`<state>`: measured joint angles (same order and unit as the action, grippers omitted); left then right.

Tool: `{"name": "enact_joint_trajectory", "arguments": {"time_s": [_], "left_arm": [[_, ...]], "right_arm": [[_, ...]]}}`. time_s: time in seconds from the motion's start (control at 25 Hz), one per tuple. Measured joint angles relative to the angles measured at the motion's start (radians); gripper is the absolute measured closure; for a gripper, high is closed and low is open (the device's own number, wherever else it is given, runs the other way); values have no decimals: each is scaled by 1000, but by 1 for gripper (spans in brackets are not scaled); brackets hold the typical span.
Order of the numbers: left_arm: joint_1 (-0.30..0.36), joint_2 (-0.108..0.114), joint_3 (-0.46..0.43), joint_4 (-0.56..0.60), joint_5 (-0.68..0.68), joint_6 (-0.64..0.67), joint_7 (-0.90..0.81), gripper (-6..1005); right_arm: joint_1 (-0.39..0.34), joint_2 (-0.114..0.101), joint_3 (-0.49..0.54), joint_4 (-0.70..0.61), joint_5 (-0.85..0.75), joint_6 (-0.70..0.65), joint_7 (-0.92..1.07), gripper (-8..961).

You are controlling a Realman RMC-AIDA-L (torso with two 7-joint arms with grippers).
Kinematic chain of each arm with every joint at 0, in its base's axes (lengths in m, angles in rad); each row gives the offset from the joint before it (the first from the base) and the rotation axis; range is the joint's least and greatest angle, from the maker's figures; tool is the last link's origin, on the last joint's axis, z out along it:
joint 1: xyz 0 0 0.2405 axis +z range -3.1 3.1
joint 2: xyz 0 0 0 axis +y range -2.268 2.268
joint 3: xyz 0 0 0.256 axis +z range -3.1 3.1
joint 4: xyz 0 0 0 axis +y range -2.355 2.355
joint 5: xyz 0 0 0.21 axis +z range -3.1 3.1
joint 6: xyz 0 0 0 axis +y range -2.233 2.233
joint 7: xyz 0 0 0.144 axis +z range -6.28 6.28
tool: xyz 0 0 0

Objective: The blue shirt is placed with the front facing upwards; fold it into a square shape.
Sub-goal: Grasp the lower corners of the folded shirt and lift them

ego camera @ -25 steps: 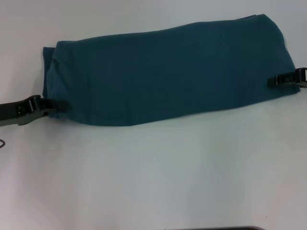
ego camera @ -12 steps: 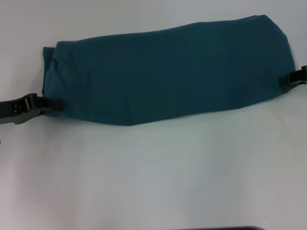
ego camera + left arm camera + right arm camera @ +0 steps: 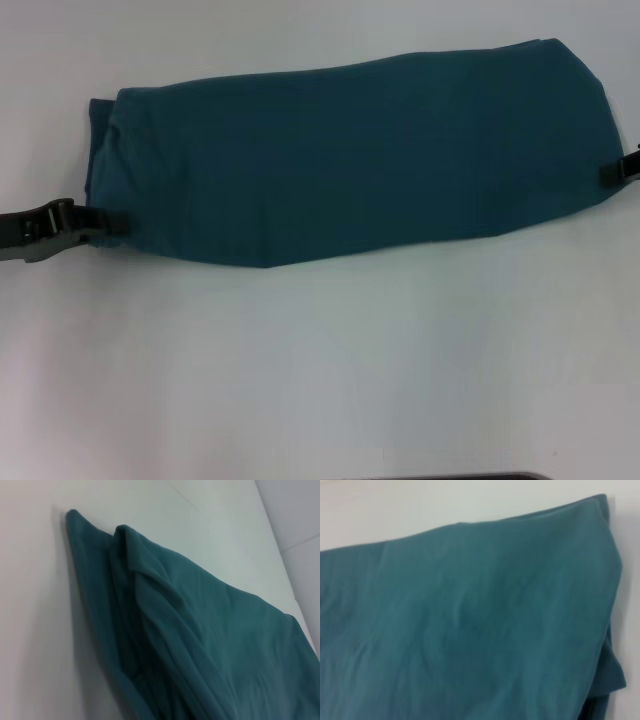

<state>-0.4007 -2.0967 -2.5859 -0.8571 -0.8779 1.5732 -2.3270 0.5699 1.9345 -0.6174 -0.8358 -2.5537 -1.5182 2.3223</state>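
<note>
The blue shirt (image 3: 350, 150) lies folded into a long, slightly slanted band across the far half of the white table (image 3: 320, 370), plain side up. My left gripper (image 3: 112, 222) sits low at the band's near left corner, its tip at the cloth's edge. My right gripper (image 3: 618, 172) shows only as a dark tip at the band's right end, mostly out of frame. The left wrist view shows the blue shirt (image 3: 200, 645) with stacked folded layers at its end. The right wrist view is filled by the smooth blue shirt (image 3: 470, 620) and its rounded corner.
Bare white tabletop stretches in front of the shirt and in a strip behind it. A thin dark edge (image 3: 450, 477) shows at the bottom of the head view.
Both grippers have drawn outward. The right one slid along the cloth toward the right edge of view, and the left one backed slightly to the left. The shirt's right end has shifted slightly toward me.
</note>
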Motion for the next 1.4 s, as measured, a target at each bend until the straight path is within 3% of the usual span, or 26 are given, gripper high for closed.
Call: {"name": "enact_joint_trajectory", "arguments": {"time_s": [0.12,0.16,0.36,0.52,0.92,1.4], "left_arm": [[-1,9,1,-2,2,34,0,983],[-2,24,2,-3,11,75,0,983],[-3,53,3,-8,83,157,-6,983],[3,55,2,-48,161,236,-11,983],[20,40,3,-98,280,332,-27,982],[40,35,-4,-103,302,359,-24,982]], "right_arm": [[1,-5,0,-9,-9,-34,0,942],[1,-11,0,-16,-16,-60,0,942],[-3,-44,-1,-51,-64,-205,-2,940],[-3,-48,-9,-62,-127,-322,-22,939],[-21,14,-35,-78,-269,-395,-52,936],[-21,32,-39,-79,-273,-410,-58,932]]}}
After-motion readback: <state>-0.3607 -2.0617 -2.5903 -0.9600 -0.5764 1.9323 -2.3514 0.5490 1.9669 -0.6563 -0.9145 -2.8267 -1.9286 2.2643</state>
